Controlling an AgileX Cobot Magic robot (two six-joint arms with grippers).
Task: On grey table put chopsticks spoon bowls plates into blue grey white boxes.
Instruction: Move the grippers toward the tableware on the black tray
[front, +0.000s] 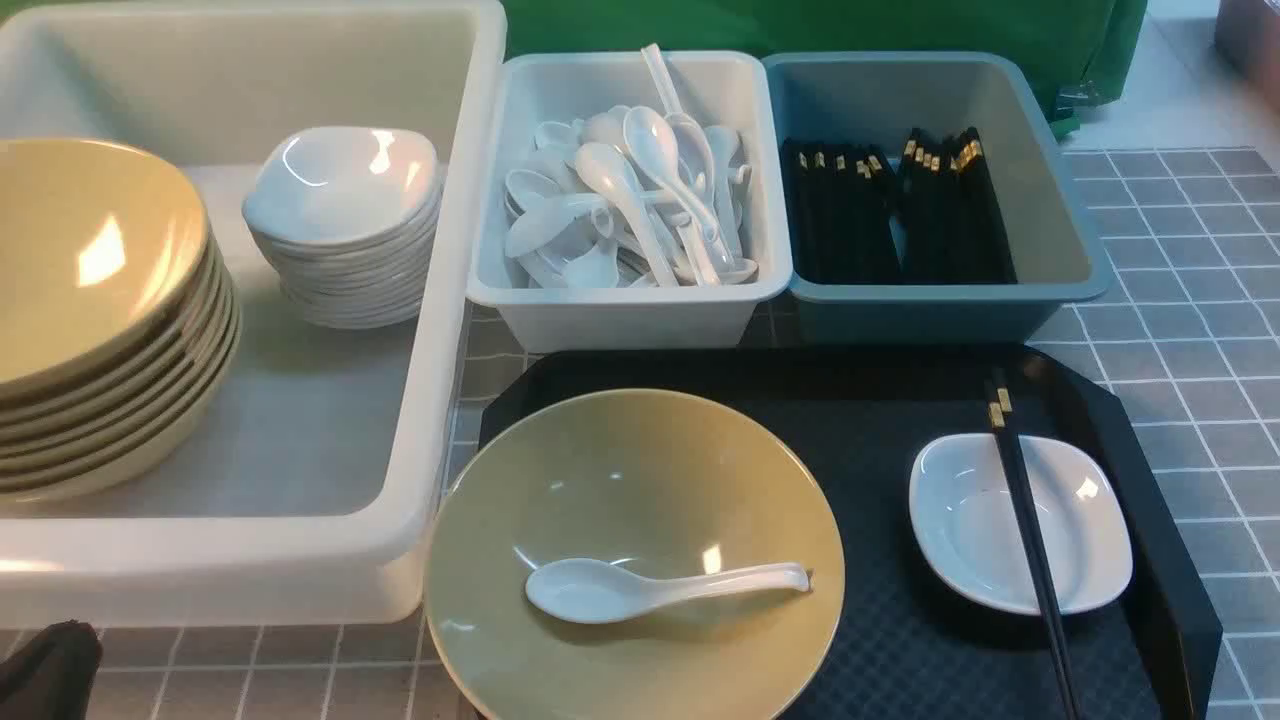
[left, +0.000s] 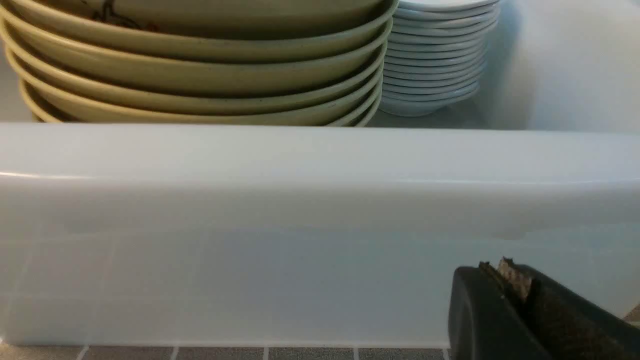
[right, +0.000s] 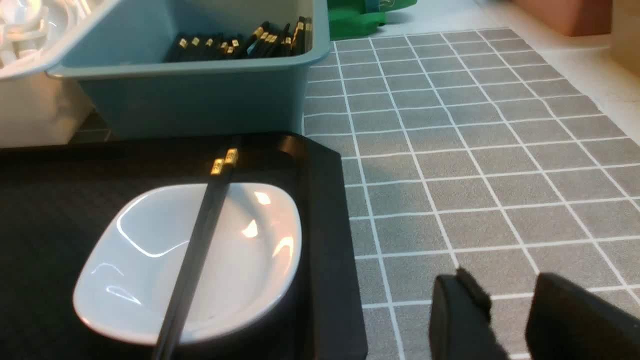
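Two claws, neither holding anything. Right gripper: jaws apart, empty, over bare grey table just off the right edge of the black tray. Nearest task things to it are the loose plate, on the tray close to that edge, and the chopstick pair lying across the plate with gold-banded ends pointing toward the blue box. No contact between the claw and either, with the tray rim in between.

Left gripper: jaws together, empty, low and close in front of the near wall of the white tub. Bowl stack and plate stack sit inside the tub, beyond that wall, side by side.

Loose bowl sits on the tray's left part, overhanging its left edge and close to the tub. Spoon lies inside this bowl, scoop up, handle toward the loose plate. Both are well apart from the right claw; the left claw is off beyond the tub's near corner.

Grey-white box is behind the tray and holds a spoon pile. The blue box is beside it and holds the boxed chopsticks, lying flat.
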